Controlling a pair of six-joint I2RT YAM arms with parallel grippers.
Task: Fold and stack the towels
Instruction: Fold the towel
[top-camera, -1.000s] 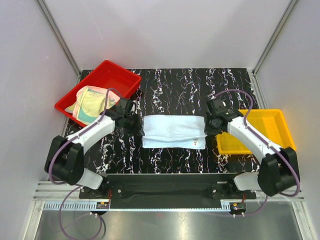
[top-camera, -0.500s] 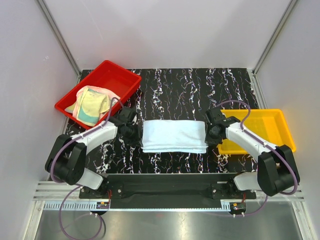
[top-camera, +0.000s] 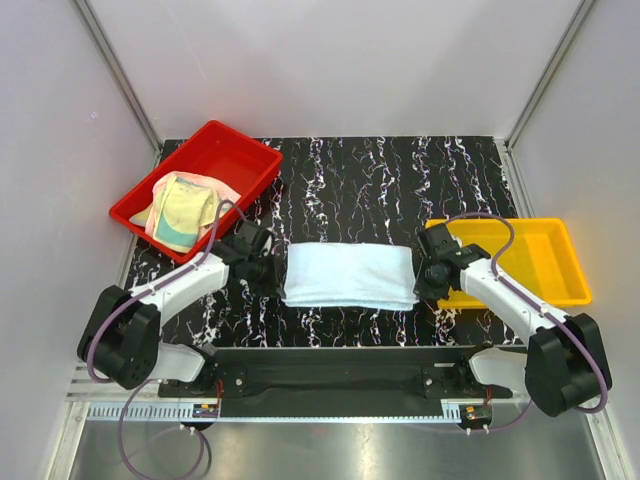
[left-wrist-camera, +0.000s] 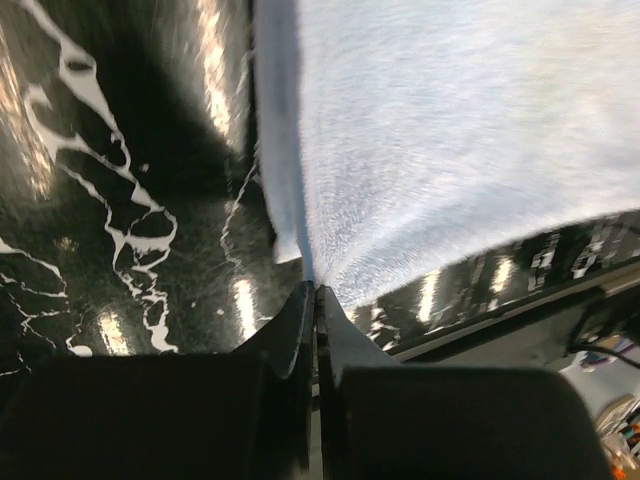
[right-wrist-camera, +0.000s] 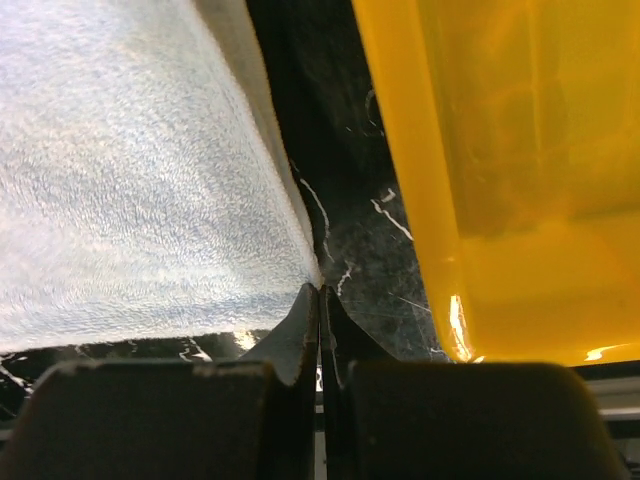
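**Towel position.** The pale blue towel (top-camera: 350, 277) lies folded into a wide band at the middle of the table (top-camera: 380, 180). Its long edges run left to right, and its far edge is straight.

**Left gripper** (top-camera: 272, 270). It sits at the towel's left short edge, at the near corner. The wrist view shows the jaws pressed together on the cloth, which fans out from the fingertips.

**Right gripper** (top-camera: 425, 283). It sits at the towel's right short edge, also at the near corner. The jaws are pressed together with the corner of the cloth pinched at the tips.

**Edges and room.**
- Right side: the yellow tray (top-camera: 570, 262) stands just beside the right gripper. Only a narrow strip of dark table separates the towel's right edge from the tray wall.
- Left side: the red tray (top-camera: 240, 150) stands at the far left corner, set at an angle, and holds a heap of towels (top-camera: 185, 210) in pink, yellow-green and teal. The left arm runs close past the tray's near edge.
- Far side: the dark marbled surface shows uncovered from the towel's far edge to the back wall — the widest open area.
- Near side: a slim band of table lies between the towel and the table's front edge.
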